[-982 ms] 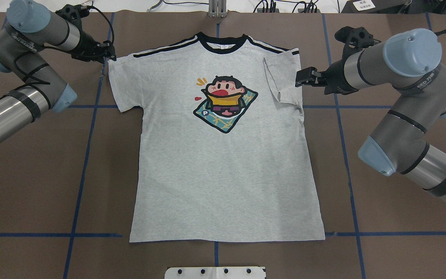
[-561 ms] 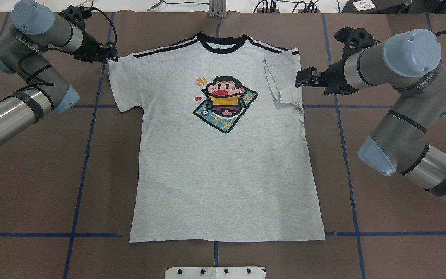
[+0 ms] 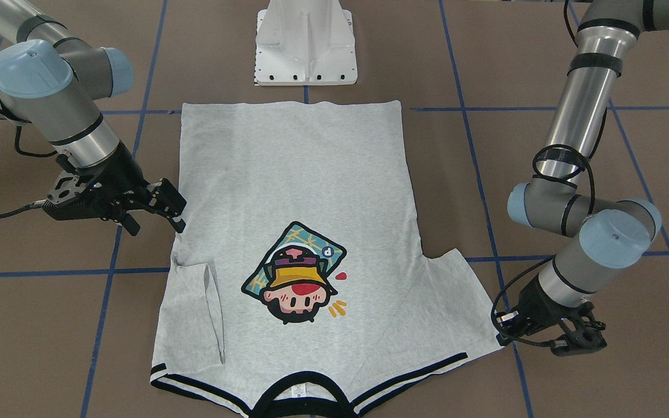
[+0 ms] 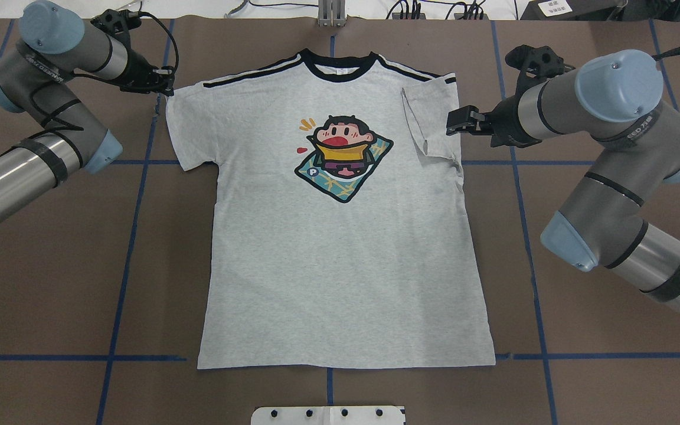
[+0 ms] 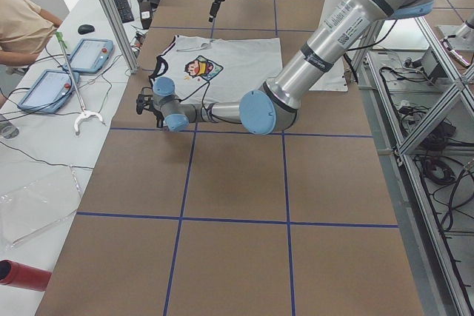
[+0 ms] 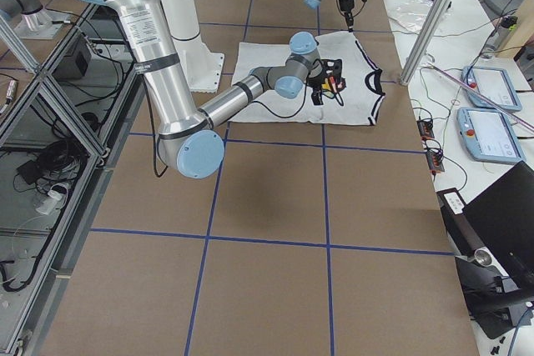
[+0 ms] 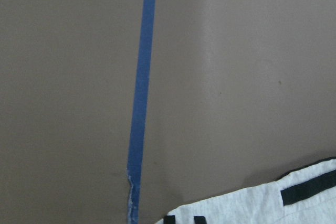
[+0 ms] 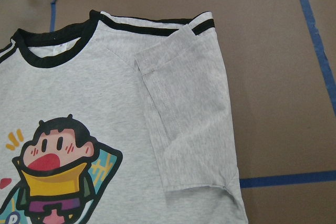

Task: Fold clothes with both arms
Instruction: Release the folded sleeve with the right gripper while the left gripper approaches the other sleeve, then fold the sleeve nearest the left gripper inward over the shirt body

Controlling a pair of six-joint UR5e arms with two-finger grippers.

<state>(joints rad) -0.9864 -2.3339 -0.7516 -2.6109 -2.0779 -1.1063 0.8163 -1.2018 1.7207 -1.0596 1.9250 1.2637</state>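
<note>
Your tabletop [image 4: 51, 283] shows blue tape lines [image 4: 133, 236] around the shirt [image 4: 340, 265]; right end effector [image 4: 451, 121] released, left end effector [image 4: 163, 84] at upper left: cannot tell

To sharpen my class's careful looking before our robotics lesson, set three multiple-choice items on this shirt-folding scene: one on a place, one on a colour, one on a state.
1. Where is the right gripper?
A. Beside a sleeve of the T-shirt
B. At the hem
C. Over the print

2. What colour is the collar?
A. White
B. Black
C. Blue

3. How does the sleeve on the robot's right lie?
A. Spread flat outward
B. Rolled into a tube
C. Folded in over the body

Answers: 1 A, its tips sit at the shirt's edge next to that sleeve. 2 B, the neck band is plainly black. 3 C, the sleeve's cuff edge lies on the chest.
</note>
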